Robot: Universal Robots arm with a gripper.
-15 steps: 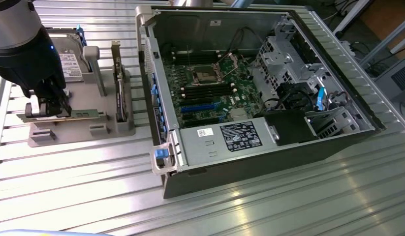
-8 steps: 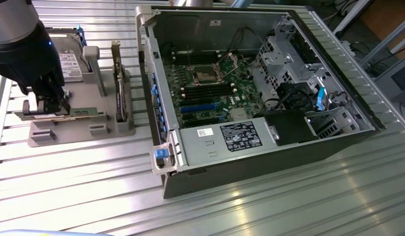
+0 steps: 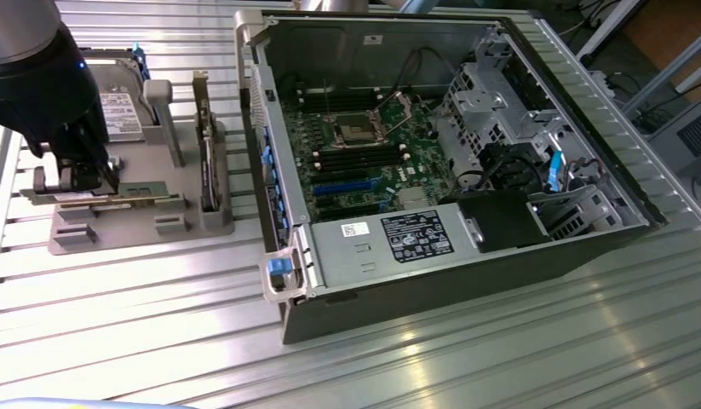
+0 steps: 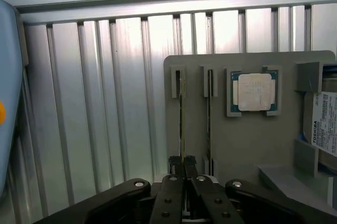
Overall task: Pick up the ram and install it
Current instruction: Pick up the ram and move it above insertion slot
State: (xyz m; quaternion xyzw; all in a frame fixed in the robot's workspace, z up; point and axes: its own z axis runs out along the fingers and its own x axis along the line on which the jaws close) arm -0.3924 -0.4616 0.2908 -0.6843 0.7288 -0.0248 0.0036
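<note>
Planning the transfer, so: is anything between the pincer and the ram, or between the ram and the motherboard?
Nothing separates the pincer and the ram: it is shut on the stick's edge above the gray holder. Toward the motherboard, the open case's side wall rises between holder and board.

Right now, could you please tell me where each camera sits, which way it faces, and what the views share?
Exterior view: off the arm, raised, looking down slantwise across the ribbed table at the open computer case and, at the exterior view's left, the grey holder; the dark arm and gripper show.
Wrist view: on the wrist, looking down past the gripper onto the holder and processor.
Shared: the gripper shut on the ram, the holder, the hard drive, the table.
</note>
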